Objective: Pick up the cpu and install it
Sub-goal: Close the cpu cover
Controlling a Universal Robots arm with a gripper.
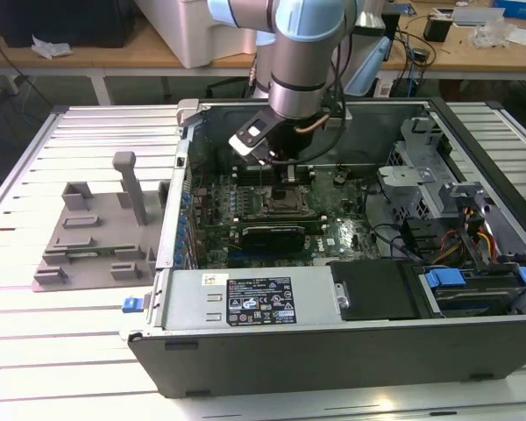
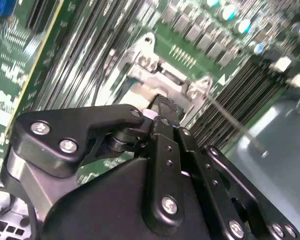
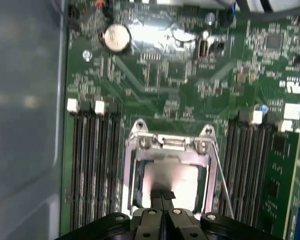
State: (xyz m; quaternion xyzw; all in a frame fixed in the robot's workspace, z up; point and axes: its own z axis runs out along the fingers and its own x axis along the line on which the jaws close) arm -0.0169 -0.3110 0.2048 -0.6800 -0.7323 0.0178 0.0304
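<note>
We see a slatted metal tabletop (image 1: 70,351) carrying an open computer case (image 1: 333,351) lying on its side. The arm (image 1: 302,61) reaches down into the case from above. A gray fixture (image 1: 96,237) sits on the tabletop at the exterior view's left, just beside the case. The green motherboard (image 1: 342,237) covers the case floor, with a long black card (image 1: 276,235) lying on it on the camera's side of the socket area.

The claw (image 3: 163,195) hangs low over the board. Its 2 fingers (image 2: 165,105) are pressed together, and we see nothing between them. In both wrist views the tip sits right over the socket frame (image 3: 140,150).

The cpu (image 3: 177,177) lies flat inside that socket frame, shiny silver top facing up. The claw tip overlaps 1 edge of it in the first wrist view; we cannot tell if they touch.

Dark memory slots (image 3: 92,165) run along both sides of the frame. A thin metal lever (image 3: 222,175) stands beside it. A round coin battery (image 3: 116,37) sits well apart on the board.
</note>
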